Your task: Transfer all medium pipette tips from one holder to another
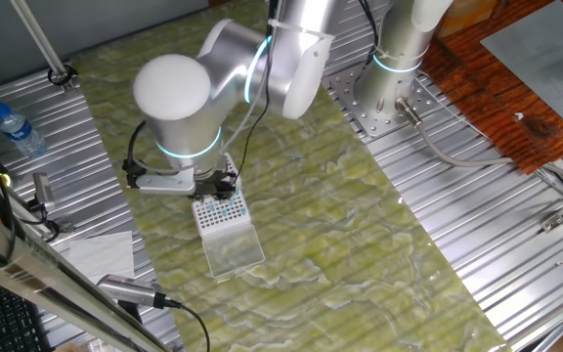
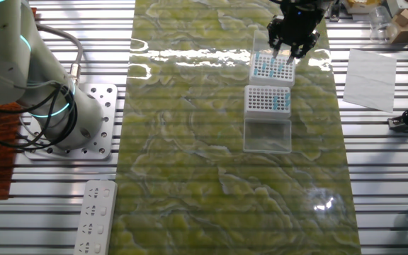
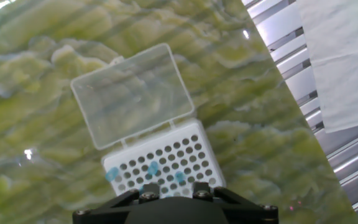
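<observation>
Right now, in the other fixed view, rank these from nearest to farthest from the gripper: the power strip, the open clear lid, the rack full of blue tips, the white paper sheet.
1. Rack of blue tips, directly under the gripper.
2. Open clear lid, lying flat further down the mat.
3. White paper sheet, off to the right; close to the lid's distance.
4. Power strip, far lower-left corner.

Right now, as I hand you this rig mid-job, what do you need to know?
Black claw: hangs over the fuller white rack. Whether it is open or shut cannot be told.
Light-blue-topped pipette tips: most stand in that fuller rack.
Second white rack: beside the first, its clear plastic lid lying open on the green marbled table. It is mostly bare holes, with a few tips along one side.
Done: apparently only those few.
Left: the bulk of the tips.
</observation>
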`<state>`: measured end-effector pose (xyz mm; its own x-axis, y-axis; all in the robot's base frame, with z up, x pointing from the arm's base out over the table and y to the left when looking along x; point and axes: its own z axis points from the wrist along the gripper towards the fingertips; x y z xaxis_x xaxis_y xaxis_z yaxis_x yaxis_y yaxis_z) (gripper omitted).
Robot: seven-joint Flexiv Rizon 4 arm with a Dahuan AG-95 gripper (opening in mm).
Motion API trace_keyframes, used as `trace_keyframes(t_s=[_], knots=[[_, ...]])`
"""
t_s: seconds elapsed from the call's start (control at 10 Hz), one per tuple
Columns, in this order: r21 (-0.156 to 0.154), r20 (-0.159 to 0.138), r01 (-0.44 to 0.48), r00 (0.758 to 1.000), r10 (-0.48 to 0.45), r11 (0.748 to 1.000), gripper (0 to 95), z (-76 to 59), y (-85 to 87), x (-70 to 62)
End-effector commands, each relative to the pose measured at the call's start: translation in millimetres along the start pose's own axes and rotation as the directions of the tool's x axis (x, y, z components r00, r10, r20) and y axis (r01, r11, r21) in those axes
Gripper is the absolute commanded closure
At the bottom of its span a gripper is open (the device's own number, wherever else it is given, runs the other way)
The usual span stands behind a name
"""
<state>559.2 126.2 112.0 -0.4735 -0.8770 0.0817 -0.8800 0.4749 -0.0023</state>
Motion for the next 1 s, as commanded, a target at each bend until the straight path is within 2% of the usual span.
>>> trace_keyframes(t_s=[0.1, 1.0], knots=[[0.005, -0.003, 0.065, 0.998, -0.064, 0.998, 57.0, 4.6, -8.4, 11.1], [0.005, -0.003, 0.065, 0.998, -0.064, 0.998, 57.0, 4.6, -8.4, 11.1]])
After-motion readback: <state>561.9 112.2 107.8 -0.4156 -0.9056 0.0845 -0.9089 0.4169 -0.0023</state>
